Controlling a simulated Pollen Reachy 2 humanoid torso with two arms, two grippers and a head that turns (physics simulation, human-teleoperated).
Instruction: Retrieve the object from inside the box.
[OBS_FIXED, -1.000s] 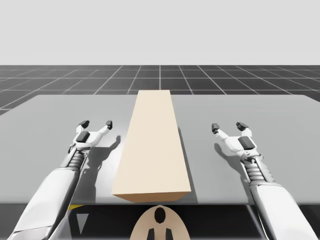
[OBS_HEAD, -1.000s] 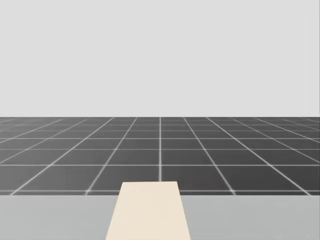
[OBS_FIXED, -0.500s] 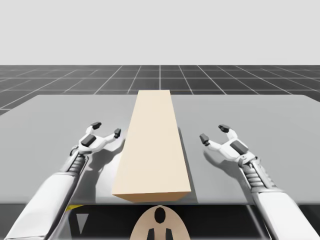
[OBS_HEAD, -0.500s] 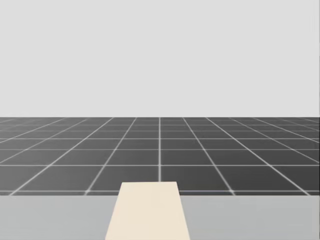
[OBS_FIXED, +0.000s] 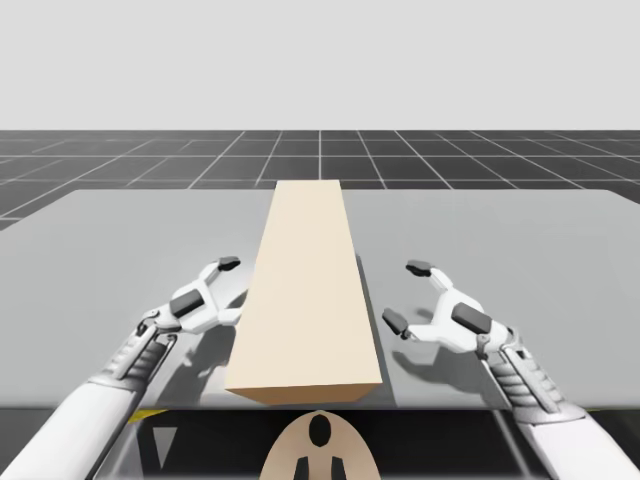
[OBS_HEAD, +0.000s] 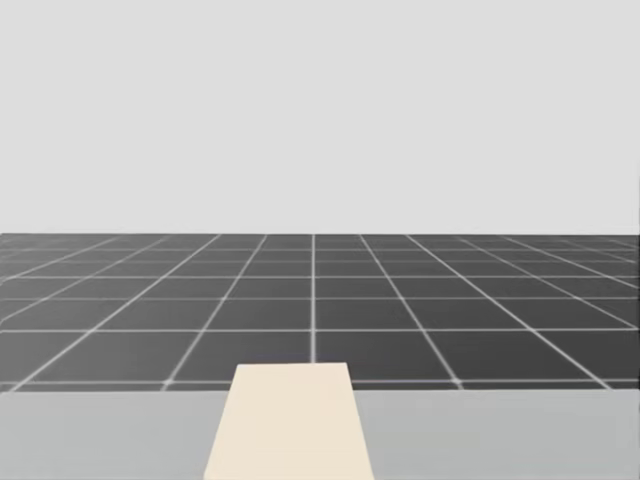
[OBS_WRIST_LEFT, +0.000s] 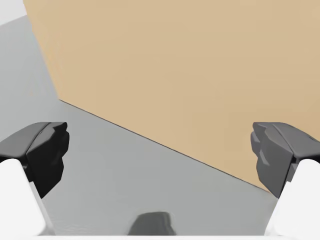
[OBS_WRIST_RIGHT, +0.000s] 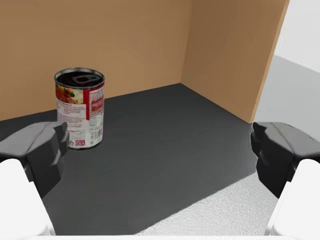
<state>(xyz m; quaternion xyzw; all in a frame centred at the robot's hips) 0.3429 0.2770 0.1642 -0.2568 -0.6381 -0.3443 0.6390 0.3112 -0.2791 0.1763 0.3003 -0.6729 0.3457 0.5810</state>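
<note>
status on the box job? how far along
Early stage. Done: my right gripper is lined up at the open side of the tan box, facing the red and white round can, which stands upright inside. My left gripper faces a closed wall. In hand: nothing; both grippers are open, clear of the can. Left: reach in, grip the can, draw it out.

Grey surface (OBS_FIXED: 120, 250), flat and matte. Sitting directly on it: a long tan box (OBS_FIXED: 305, 290), centred left-right, long axis running from the near edge toward the far edge. Near end sits right at the front edge. Box's closed left wall meets the surface flush.
</note>
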